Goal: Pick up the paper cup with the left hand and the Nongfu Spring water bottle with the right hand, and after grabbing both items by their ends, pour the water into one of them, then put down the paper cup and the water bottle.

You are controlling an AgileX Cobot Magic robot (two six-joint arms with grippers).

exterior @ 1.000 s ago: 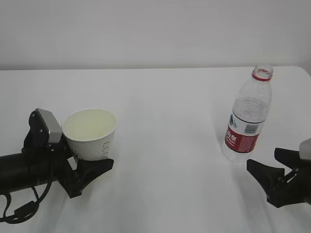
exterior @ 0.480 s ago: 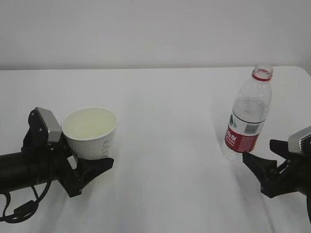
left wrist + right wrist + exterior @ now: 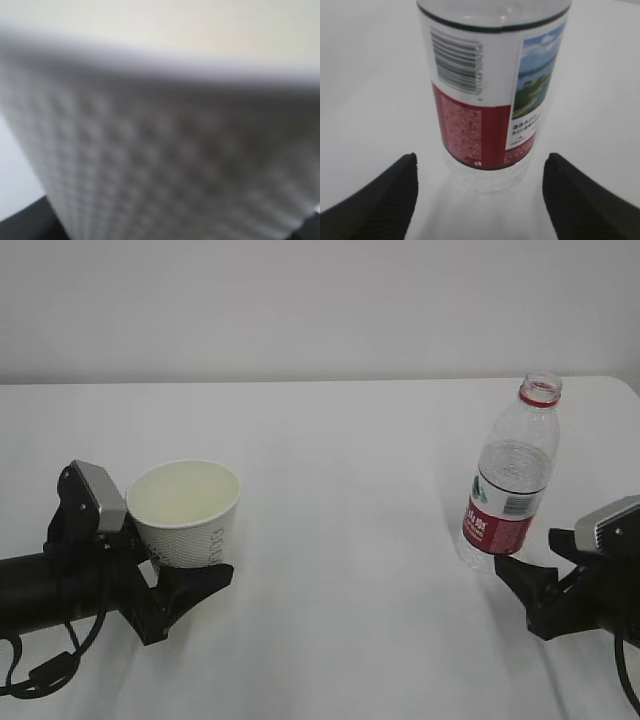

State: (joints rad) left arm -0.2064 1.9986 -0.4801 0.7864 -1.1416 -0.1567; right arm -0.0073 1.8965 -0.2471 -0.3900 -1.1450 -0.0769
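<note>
Holding the paper cup (image 3: 187, 515) on the left, with the Nongfu Spring water bottle (image 3: 512, 480) standing on the right.
The left hand (image 3: 180, 585) has its black fingers clamped around the bottom of the cup, which sits upright on the white table (image 3: 350, 460). The right hand (image 3: 530, 590) is near the bottle, fingers wide apart, not touching it. The bottle has no cap and stands upright.
</note>
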